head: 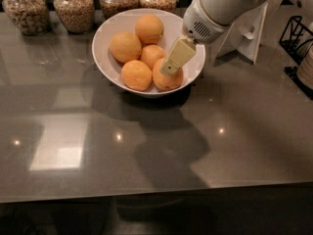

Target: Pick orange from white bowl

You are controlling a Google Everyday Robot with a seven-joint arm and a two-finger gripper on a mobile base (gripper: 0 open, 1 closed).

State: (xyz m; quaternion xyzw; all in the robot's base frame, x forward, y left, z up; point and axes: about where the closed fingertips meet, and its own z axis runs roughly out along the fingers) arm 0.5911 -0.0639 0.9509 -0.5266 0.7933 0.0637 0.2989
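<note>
Glossy grey-brown countertop (244, 146), glass grain jars (73, 9) along the back. The round dull-peeled orange (168, 81) sits front-right in the wide white glazed bowl (105, 58) (five fruits in there) — the cream-coloured gripper (172, 65) hangs right over it, grip state I can't tell.

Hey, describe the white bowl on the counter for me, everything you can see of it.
The white bowl is wide, deep and round, plain white with a glossy, glazed look and sloping sides. It sits upright on the grey counter, toward the back, just in front of a row of glass jars. Five oranges lie heaped inside it. The claw hangs within its right half, over the front right orange. A dark shadow falls in front of the bowl.
</note>
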